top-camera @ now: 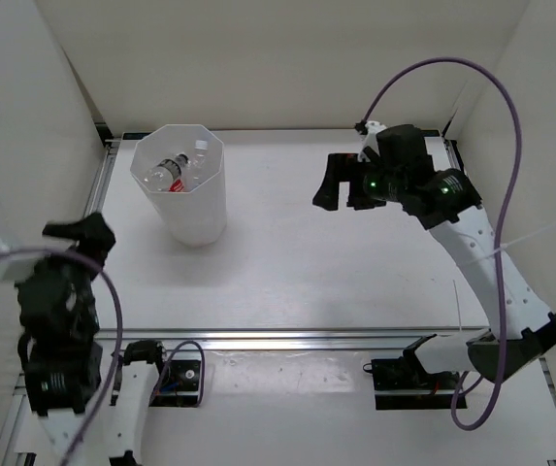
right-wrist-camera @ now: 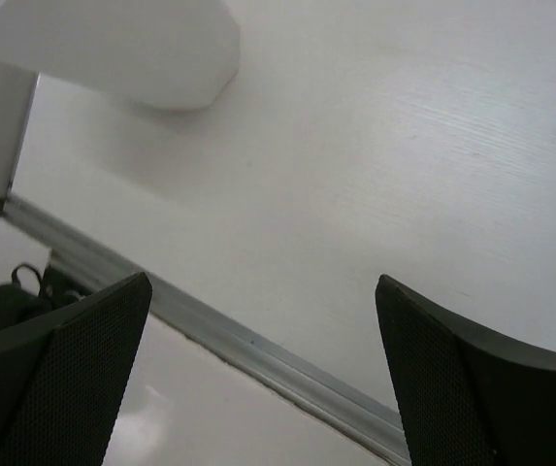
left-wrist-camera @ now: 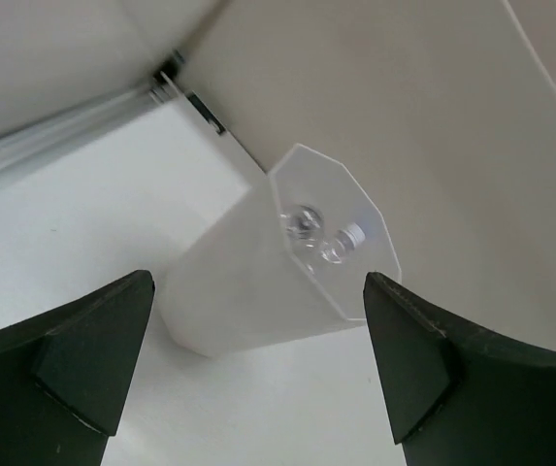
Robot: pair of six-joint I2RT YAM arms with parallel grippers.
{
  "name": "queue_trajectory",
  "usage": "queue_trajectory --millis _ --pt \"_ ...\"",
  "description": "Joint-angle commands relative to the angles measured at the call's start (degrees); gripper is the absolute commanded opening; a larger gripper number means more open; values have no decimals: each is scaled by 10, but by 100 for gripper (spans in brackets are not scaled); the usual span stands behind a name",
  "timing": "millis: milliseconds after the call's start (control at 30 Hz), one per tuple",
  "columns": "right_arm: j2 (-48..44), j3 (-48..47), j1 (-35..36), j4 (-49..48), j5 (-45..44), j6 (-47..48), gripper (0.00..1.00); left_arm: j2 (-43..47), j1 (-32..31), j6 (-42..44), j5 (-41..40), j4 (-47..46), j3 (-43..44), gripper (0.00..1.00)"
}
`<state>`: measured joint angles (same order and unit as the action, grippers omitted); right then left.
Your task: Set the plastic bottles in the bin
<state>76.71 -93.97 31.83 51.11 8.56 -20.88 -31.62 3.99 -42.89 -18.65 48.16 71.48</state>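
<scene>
The plastic bottles (top-camera: 177,171) lie inside the bin (top-camera: 203,216), which stands upright on the far left part of the bench (top-camera: 336,272). They are clear, thin-walled and glossy. One shows a patch of red label, but its writing is too small to read. A white cap (left-wrist-camera: 353,233) sits near the rim, and how many bottles there are cannot be told.

Farthest left, the left gripper (left-wrist-camera: 258,283) hangs near the left wall, well apart from the bin, its black jaws spread wide with nothing between them. Its wrist camera looks past smooth, matte, wedge-shaped fingers (left-wrist-camera: 83,354) at the bin's mouth. The bin is white, slightly translucent plastic with a faceted, eight-sided rim, and its flat walls taper toward a narrower foot.

The bench is white with a faint brushed grain, and a ribbed metal rail (right-wrist-camera: 258,348) edges its near side.

To the right, the right gripper (right-wrist-camera: 263,282) hovers above the far right of the bench, well apart from the bin, jaws wide and empty. Its fingers (right-wrist-camera: 64,374) carry a fine dotted texture. A purple cable (top-camera: 510,126) loops over that arm.
</scene>
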Motion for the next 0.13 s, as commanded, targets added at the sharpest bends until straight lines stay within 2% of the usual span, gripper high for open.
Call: queue_trajectory --millis 0,100 --pt "-50 -25 -8 44 -135 -42 100 48 0 2 -96 68 -99 100" --pt "-89 5 -37 44 -179 -59 100 55 0 -46 -130 123 -144 100"
